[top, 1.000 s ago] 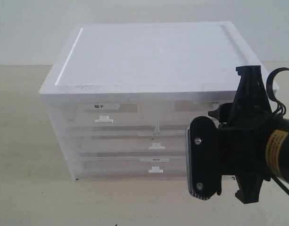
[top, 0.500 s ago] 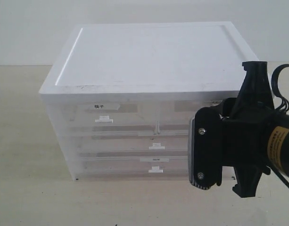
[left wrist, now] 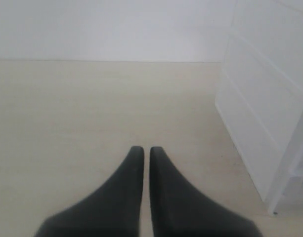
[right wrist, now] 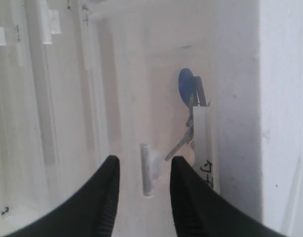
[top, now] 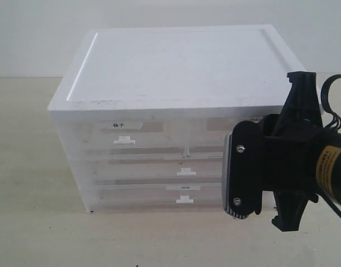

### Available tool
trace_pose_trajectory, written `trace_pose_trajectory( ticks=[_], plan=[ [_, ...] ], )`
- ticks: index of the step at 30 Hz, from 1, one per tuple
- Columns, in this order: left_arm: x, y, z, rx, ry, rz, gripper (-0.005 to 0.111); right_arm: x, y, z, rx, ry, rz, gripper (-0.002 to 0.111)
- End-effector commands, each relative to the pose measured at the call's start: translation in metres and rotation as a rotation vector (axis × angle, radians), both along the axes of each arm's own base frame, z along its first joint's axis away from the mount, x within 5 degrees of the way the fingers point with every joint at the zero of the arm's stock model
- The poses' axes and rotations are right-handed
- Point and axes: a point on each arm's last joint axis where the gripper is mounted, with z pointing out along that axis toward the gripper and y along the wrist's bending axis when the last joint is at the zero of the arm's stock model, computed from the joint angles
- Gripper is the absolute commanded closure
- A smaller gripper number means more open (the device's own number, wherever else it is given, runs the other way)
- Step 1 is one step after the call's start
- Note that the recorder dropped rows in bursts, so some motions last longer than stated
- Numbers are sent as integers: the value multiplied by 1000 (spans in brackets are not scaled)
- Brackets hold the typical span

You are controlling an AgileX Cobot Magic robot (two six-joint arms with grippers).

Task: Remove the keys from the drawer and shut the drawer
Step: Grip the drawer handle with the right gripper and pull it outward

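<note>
In the right wrist view my right gripper [right wrist: 145, 163] is open, its two black fingers on either side of the small white tab handle [right wrist: 148, 170] of the half-width translucent drawer [right wrist: 161, 64]. They are not touching the handle. Through the drawer front the keys [right wrist: 187, 129] show dimly, with a round blue fob [right wrist: 186, 86] beside a pale label [right wrist: 202, 148]. In the exterior view the right arm [top: 281, 167] covers most of that drawer [top: 212, 136], whose front sits flush in the cabinet. My left gripper [left wrist: 143, 149] is shut and empty over bare tabletop.
The white cabinet [top: 176, 61] stands mid-table. It has a second half-width drawer labelled in black characters [top: 119, 125] and full-width drawers [top: 159, 178] below. Its side wall [left wrist: 270, 98] appears in the left wrist view. Pale tabletop [top: 31, 167] surrounds it.
The right arm has barely moved. The cabinet and drawers have shifted very slightly right.
</note>
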Motion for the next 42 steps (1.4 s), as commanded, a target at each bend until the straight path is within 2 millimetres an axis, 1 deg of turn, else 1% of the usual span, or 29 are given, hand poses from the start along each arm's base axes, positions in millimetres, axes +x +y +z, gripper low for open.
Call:
trace_pose_trajectory(
  ticks=[1, 7, 13, 18, 20, 21, 25, 33, 35, 37, 42],
  plan=[
    [0, 0, 2, 3, -12, -1, 102, 0, -3, 0, 19, 1, -17, 78],
    [0, 0, 2, 3, -12, -1, 102, 0, -2, 0, 29, 6, -16, 78],
    [0, 0, 2, 3, -12, -1, 102, -3, -4, -8, 1, 15, 12, 78],
    [0, 0, 2, 3, -12, -1, 102, -3, -4, -8, -3, 8, 14, 79],
    [0, 0, 2, 3, -12, -1, 102, -3, -4, -8, -2, 8, 13, 84],
    [0, 0, 2, 3, -12, -1, 102, -3, -4, -8, -2, 8, 13, 92],
    [0, 0, 2, 3, -12, -1, 102, -3, -4, -8, -2, 8, 13, 109],
    [0, 0, 2, 3, -12, -1, 102, -3, -7, -8, 1, 18, -22, 108],
    [0, 0, 2, 3, -12, -1, 102, -4, -10, -4, 16, 13, -33, 108],
    [0, 0, 2, 3, -12, -1, 102, -9, -12, 0, 57, 41, -19, 108],
    [0, 0, 2, 3, -12, -1, 102, -22, -22, 5, 84, 119, -2, 108]
  ],
)
